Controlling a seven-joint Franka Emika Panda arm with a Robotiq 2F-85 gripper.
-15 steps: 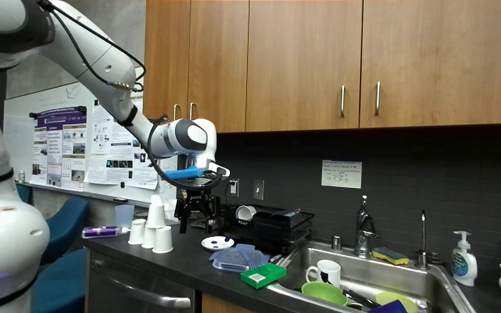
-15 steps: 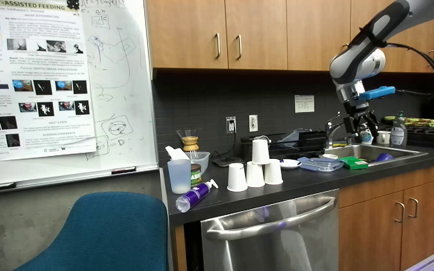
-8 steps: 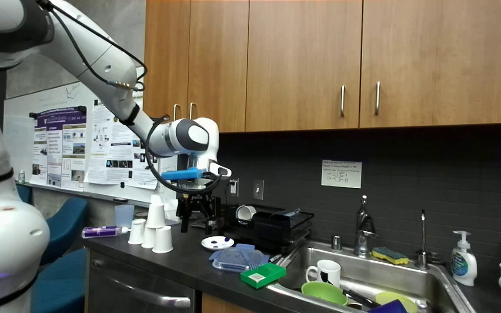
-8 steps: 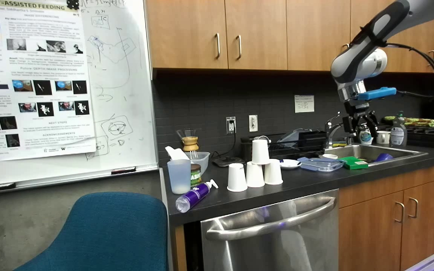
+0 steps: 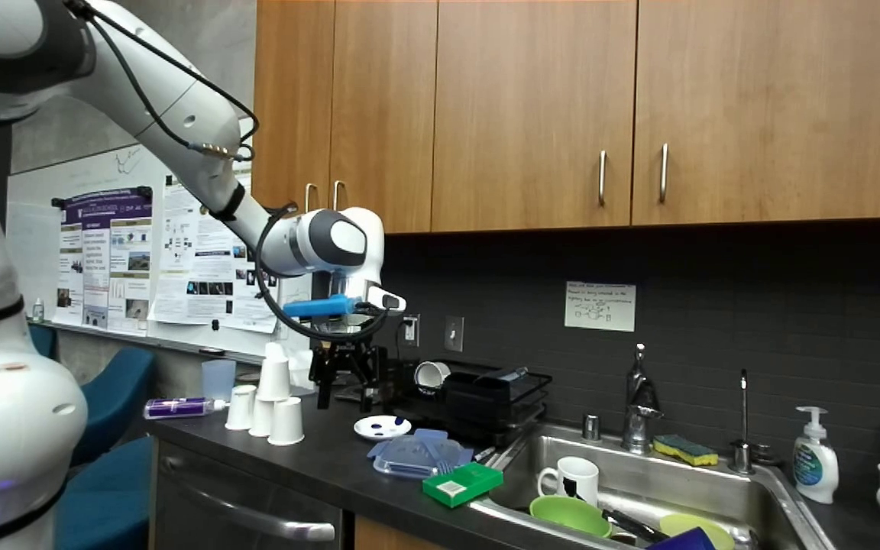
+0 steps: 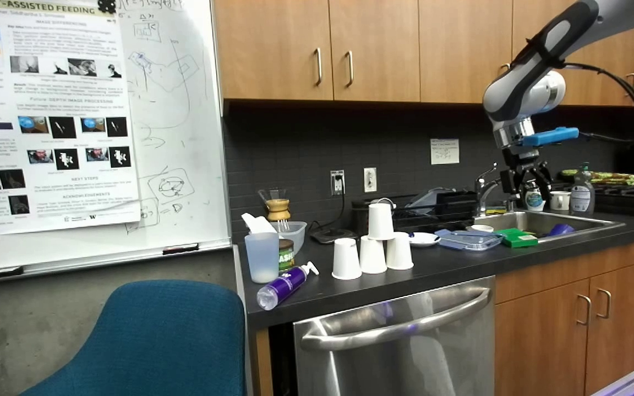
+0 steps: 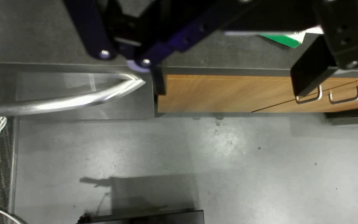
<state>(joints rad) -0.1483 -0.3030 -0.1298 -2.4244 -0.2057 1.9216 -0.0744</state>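
Box [image 5: 463, 483], bright green, lies below and apart from the wide-spread hand [image 5: 345, 402].

Wooden wall cabinets [image 5: 535, 114] hung above a dark tiled backsplash [image 5: 715, 328] in both exterior views, with a dark counter [image 5: 333, 467] below, then a stainless-steel dishwasher [image 6: 394, 352] and wooden base cabinets [image 6: 542, 335]. A whiteboard [image 6: 176, 126] bearing posters [image 6: 47, 165] was mounted on a concrete wall [image 6: 58, 313] behind a teal chair [image 6: 163, 335]. In the wrist view, light glared in pale patches on the smooth gray floor [image 7: 244, 177].
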